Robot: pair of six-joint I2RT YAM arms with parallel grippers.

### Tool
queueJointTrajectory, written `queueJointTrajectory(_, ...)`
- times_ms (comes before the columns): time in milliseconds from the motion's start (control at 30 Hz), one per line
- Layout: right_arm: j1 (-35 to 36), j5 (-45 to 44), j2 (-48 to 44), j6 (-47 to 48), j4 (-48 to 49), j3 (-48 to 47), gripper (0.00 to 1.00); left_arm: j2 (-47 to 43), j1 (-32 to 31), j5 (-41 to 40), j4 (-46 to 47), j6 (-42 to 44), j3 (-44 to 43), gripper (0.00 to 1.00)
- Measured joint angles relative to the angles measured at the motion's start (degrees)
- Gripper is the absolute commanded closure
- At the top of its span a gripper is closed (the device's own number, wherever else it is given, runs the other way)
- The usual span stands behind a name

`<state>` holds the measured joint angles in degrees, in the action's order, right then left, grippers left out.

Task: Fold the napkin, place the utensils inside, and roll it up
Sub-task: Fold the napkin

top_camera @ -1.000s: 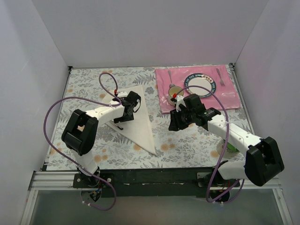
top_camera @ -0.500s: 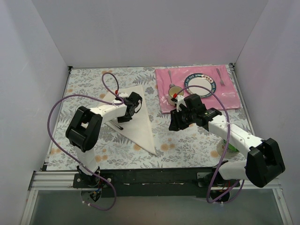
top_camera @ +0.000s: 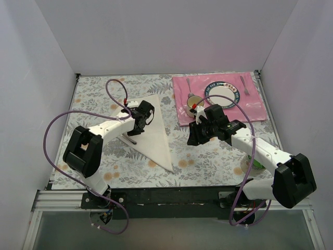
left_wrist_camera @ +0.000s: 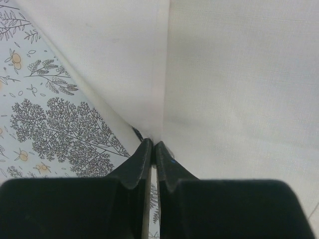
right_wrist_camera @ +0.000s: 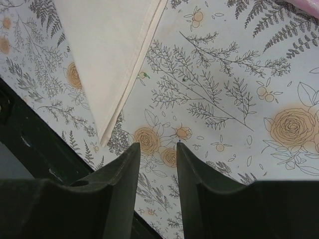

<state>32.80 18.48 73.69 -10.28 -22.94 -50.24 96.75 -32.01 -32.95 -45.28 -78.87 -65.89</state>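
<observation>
Left of the pink placemat [top_camera: 256, 108], the napkin [top_camera: 156, 136] lies folded: soft, light, limp cloth, best pinched at a hem. Here the left gripper [left_wrist_camera: 152, 146] is closed on its edge — the right gripper [right_wrist_camera: 158, 147] hangs slightly parted, empty.

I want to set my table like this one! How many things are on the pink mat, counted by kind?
On the pink mat:
Plate: 1
Small cup: 1
Silver utensils: 2, the utensil left of the plate and the utensil right of the plate
Total: 4
</observation>
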Motion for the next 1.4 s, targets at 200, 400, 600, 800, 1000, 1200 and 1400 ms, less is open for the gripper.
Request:
queueJointTrajectory(200, 0.13, 0.15, 0.0, 0.0, 0.0, 0.0, 0.57, -0.66, 0.0, 1.77, -0.17, -0.55, 3.17, 1.0)
queueJointTrajectory(400, 0.31, 0.44, 0.17, -0.04, 0.09, 0.0, 0.57, -0.87, 0.0, 2.82, -0.13, -1.01, 5.51, 1.0)
queueJointTrajectory(600, 0.63, 1.05, 0.59, -0.13, 0.44, 0.0, 0.56, -1.2, 0.0, 3.28, 0.87, -1.25, 5.53, 0.92)
queueJointTrajectory(800, 0.72, 1.18, 0.63, -0.2, 0.44, 0.0, 0.56, -1.62, 0.0, 3.69, 1.14, -1.38, 5.62, 0.55)
queueJointTrajectory(1000, 0.76, 0.94, 0.63, -0.2, 0.39, 0.0, 0.53, -12.55, 0.0, 6.51, -2.69, 0.09, 5.99, 0.32)
queueJointTrajectory(1200, 0.76, -1.25, 0.68, 0.02, 0.15, -0.02, 0.51, -29.83, 0.04, 17.99, -0.02, 8.98, 2.49, 0.47)
queueJointTrajectory(1400, 0.42, -6.62, 1.05, 0.02, -2.71, -1.68, 0.49, -29.77, -4.48, 34.16, 8.09, 16.68, 6.08, 0.49)
